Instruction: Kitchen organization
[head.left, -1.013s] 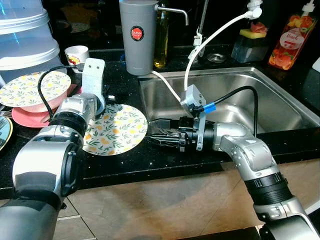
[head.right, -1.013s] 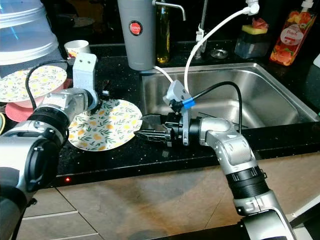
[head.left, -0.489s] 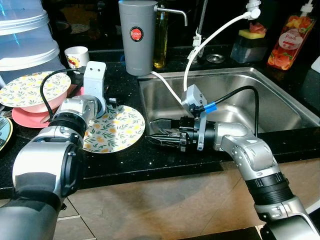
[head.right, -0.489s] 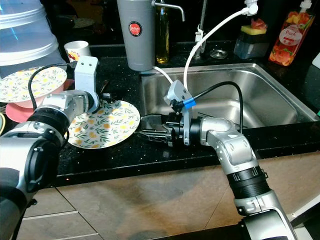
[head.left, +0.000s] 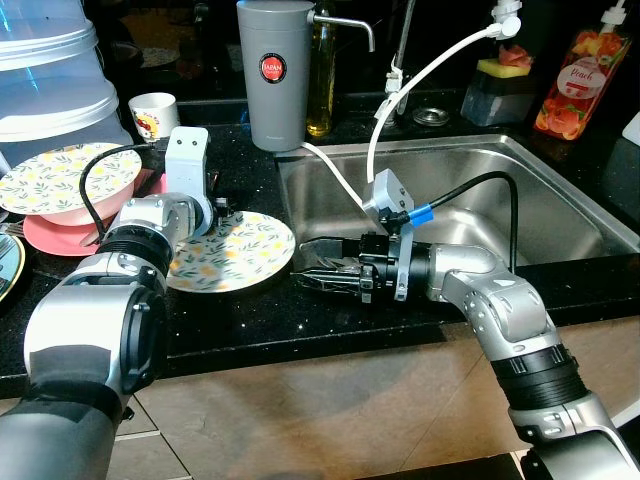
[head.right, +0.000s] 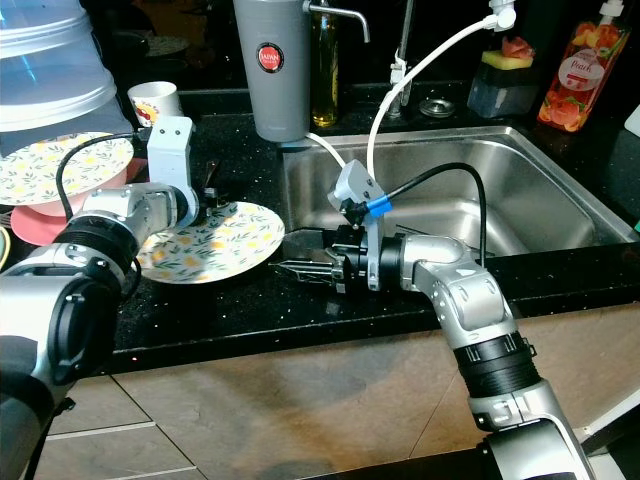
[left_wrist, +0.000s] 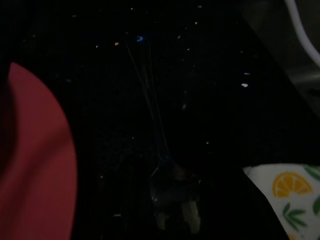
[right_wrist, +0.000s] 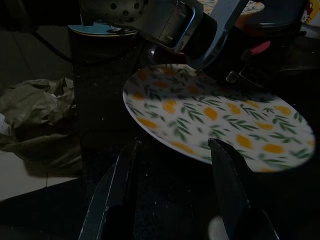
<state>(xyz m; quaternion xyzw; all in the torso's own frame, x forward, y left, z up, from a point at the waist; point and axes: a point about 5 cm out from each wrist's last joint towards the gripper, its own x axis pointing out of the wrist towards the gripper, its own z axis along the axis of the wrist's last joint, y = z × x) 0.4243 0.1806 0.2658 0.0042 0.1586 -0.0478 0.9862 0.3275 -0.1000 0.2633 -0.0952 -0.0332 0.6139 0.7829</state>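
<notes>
One lemon plate (head.left: 232, 263) is in the air above the black counter (head.left: 300, 320) next to the sink (head.left: 520, 190), with its far edge held by the left hand (head.left: 215, 208) and tipped up a bit. The right hand (head.left: 318, 277) waits wide open and empty just past the near rim. It should slide in level, one finger over and one under the rim, then squeeze gently so the plate does not slip.
</notes>
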